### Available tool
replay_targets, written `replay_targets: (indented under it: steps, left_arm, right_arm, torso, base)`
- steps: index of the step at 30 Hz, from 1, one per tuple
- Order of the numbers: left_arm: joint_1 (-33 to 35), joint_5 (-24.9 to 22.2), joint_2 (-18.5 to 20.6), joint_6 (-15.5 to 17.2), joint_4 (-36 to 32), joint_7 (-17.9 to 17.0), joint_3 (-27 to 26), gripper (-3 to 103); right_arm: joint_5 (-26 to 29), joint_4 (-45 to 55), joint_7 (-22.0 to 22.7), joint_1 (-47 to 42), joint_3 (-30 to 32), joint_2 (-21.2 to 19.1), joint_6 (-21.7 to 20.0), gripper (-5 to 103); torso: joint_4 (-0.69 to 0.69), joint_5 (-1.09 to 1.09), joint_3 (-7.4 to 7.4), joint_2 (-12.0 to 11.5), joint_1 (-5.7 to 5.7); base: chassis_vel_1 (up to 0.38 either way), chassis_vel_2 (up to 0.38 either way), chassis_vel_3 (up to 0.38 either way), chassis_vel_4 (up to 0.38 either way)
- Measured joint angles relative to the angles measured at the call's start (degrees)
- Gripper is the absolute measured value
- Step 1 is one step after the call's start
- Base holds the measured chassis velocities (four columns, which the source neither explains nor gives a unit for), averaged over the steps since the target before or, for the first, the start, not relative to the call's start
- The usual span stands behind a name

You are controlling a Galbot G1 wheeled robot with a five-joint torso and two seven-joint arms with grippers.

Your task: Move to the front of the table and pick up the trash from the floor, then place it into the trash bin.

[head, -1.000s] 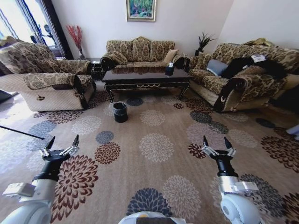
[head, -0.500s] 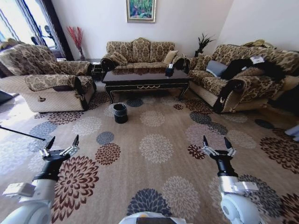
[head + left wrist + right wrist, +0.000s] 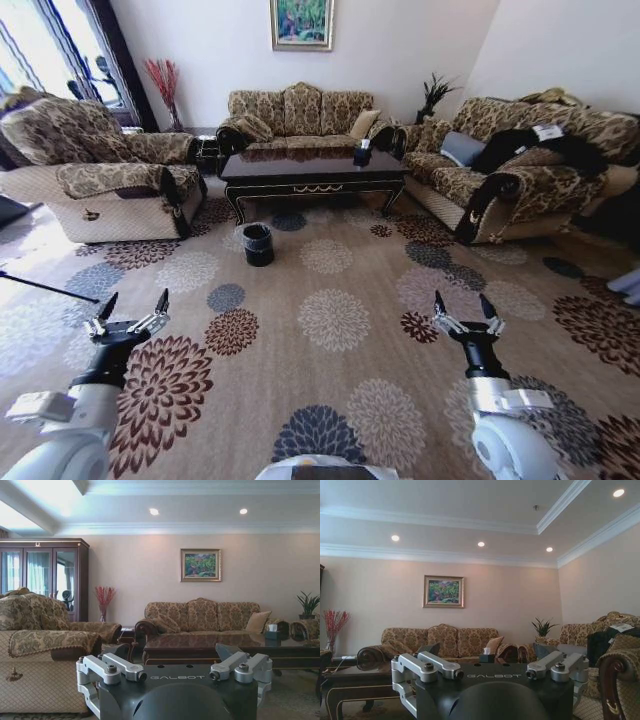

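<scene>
Trash bin upright on the floor, black, bag folded over its rim, just in front of the left end of the table and apart from its legs. Well apart from both arms, across a wide stretch of flowered carpet. Dark glossy tabletop at the far side of the room, carrying a dark tissue box near its right end. Ringed by a patterned sofa behind, an armchair to the left and a second sofa to the right, with a dark garment draped over the latter. Loose litter on the carpet too small to make out among the medallions. Left gripper low in the head view, raised above the carpet, jaws spread wide, holding nothing. Right gripper level with it on the other side, jaws likewise spread wide and empty. Both pointed towards the table, neither touching anything.
</scene>
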Motion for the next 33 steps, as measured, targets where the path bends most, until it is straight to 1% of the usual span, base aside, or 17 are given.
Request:
replay_targets:
  steps: [9, 14, 18, 24, 33]
  left_arm:
    - [0.0, 0.0, 0.0, 0.0, 0.0, 0.0, 0.0, 100]
    - [0.0, 0.0, 0.0, 0.0, 0.0, 0.0, 0.0, 100]
    - [0.0, 0.0, 0.0, 0.0, 0.0, 0.0, 0.0, 100]
    - [0.0, 0.0, 0.0, 0.0, 0.0, 0.0, 0.0, 100]
    - [0.0, 0.0, 0.0, 0.0, 0.0, 0.0, 0.0, 100]
  right_arm:
    - [0.0, 0.0, 0.0, 0.0, 0.0, 0.0, 0.0, 100]
    - [0.0, 0.0, 0.0, 0.0, 0.0, 0.0, 0.0, 100]
    - [0.0, 0.0, 0.0, 0.0, 0.0, 0.0, 0.0, 100]
    - [0.0, 0.0, 0.0, 0.0, 0.0, 0.0, 0.0, 100]
    - [0.0, 0.0, 0.0, 0.0, 0.0, 0.0, 0.0, 100]
  torso:
    - [0.0, 0.0, 1.32, 2.3, 0.99]
    - [0.0, 0.0, 1.81, 3.2, 1.36]
    - [0.0, 0.0, 2.66, 4.6, 1.91]
    - [0.0, 0.0, 3.33, 5.7, 2.39]
    - [0.0, 0.0, 4.8, 8.2, 3.45]
  base:
    - [0.0, 0.0, 0.0, 0.0]
    - [0.0, 0.0, 0.0, 0.0]
    - [0.0, 0.0, 0.0, 0.0]
    - [0.0, 0.0, 0.0, 0.0]
    - [0.0, 0.0, 0.0, 0.0]
